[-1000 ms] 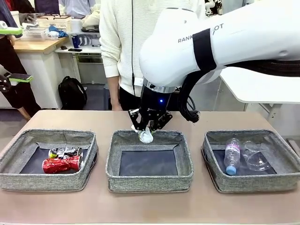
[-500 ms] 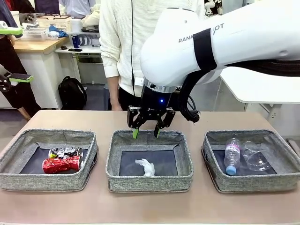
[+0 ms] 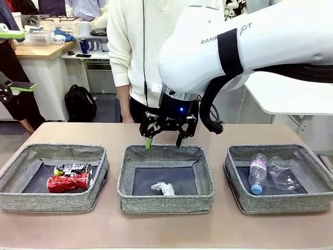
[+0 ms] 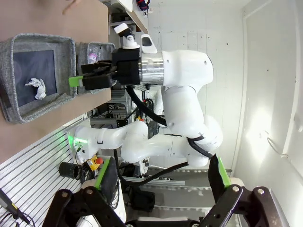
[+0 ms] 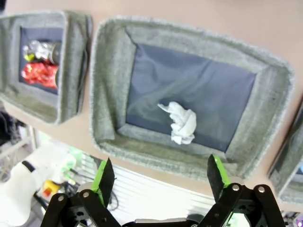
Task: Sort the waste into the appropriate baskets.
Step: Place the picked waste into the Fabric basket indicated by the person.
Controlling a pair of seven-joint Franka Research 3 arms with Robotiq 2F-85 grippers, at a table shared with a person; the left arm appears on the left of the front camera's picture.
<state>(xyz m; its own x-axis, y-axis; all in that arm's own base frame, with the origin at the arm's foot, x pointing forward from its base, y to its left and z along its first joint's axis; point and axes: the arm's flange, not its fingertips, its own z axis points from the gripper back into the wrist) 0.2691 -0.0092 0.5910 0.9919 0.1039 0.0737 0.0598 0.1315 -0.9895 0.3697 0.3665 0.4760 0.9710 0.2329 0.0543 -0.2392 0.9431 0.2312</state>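
Crumpled white paper ball (image 3: 164, 188) now settled lower in middle basket (image 3: 165, 200) (right hand (image 3: 164, 141) released)

You're looking at a robotics lab: a white robot arm (image 3: 250, 47) over a brown table (image 3: 166, 229), cluttered workbenches (image 3: 41, 49) at far left, bare white walls (image 4: 265, 71).

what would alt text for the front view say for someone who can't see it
The right gripper hangs open over the far edge of the middle basket, where a crumpled white paper ball lies. The left basket holds two crushed cans; the right basket holds a clear bottle and a cup. A person stands behind the table.
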